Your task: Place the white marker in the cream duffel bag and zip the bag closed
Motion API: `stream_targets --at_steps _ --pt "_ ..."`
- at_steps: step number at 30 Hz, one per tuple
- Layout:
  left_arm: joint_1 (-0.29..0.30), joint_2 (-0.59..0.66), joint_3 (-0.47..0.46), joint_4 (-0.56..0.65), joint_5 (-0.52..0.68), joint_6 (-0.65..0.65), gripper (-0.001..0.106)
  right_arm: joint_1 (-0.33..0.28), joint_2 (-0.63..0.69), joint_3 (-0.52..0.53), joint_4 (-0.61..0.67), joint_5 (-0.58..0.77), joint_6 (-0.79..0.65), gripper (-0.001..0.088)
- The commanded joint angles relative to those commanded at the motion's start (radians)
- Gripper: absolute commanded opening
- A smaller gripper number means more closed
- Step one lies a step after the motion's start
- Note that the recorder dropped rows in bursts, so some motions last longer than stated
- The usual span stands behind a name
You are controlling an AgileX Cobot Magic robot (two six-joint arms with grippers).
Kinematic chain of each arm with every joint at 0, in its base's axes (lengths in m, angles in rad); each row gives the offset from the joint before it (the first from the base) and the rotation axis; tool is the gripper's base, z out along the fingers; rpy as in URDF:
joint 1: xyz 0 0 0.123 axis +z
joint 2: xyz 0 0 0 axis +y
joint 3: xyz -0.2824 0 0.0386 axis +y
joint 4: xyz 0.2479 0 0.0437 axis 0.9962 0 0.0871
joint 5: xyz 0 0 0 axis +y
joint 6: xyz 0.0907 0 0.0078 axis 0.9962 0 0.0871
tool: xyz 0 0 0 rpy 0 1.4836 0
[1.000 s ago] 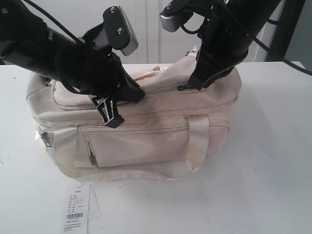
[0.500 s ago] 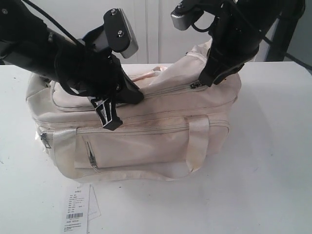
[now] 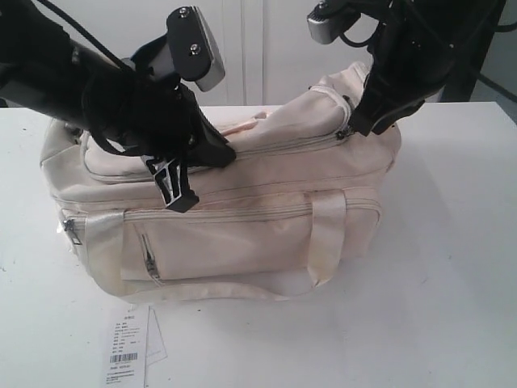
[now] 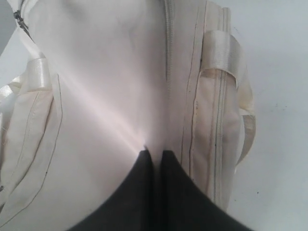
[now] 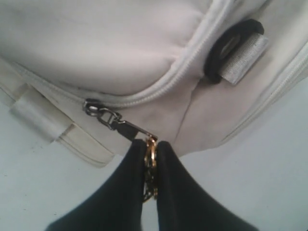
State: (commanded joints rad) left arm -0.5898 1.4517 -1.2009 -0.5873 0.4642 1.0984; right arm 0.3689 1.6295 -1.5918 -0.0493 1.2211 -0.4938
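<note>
On table [image 3: 452, 242], cream duffel bag [image 3: 242, 234], soft, creased

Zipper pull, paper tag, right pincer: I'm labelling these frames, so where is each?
zipper pull [image 5: 121, 125]: right wrist view, its dark metal link.
paper tag [image 3: 127, 347]: exterior view, its printed face.
right pincer [image 5: 150, 144]: right wrist view, midway between its fingertips.

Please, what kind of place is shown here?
Probably a robot lab or test room: a white table, plain white panels behind it, and two black robot arms working on a bag.
</note>
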Motion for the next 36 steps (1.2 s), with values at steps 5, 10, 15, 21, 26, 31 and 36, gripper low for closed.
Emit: stream_targets --at_steps 5,10,15,21,26,31,36 --pt "0.0 -0.007 0.0 -0.002 0.026 0.0 0.0 -0.011 0.0 0.0 0.0 -0.009 0.0 0.0" --pt "0.0 -0.007 0.0 -0.002 0.029 0.0 0.0 -0.011 0.002 0.0 0.0 -0.049 0.0 0.0" --pt "0.0 -0.007 0.0 0.011 0.047 0.0 0.0 -0.011 0.003 0.0 0.0 -0.103 0.0 0.0" --pt "0.0 -0.007 0.0 0.021 0.065 0.0 0.0 -0.011 0.003 0.0 0.0 -0.159 0.0 0.0" --pt "0.0 -0.008 0.0 0.021 0.074 0.004 0.0 -0.011 0.003 0.0 -0.036 -0.189 0.0 0.0" --pt "0.0 -0.008 0.0 0.021 0.088 0.031 0.0 -0.011 0.021 0.0 -0.036 -0.216 -0.007 0.0" --pt "0.0 -0.008 0.0 0.021 0.065 0.002 0.004 -0.011 0.025 0.0 -0.036 -0.218 -0.007 0.0"
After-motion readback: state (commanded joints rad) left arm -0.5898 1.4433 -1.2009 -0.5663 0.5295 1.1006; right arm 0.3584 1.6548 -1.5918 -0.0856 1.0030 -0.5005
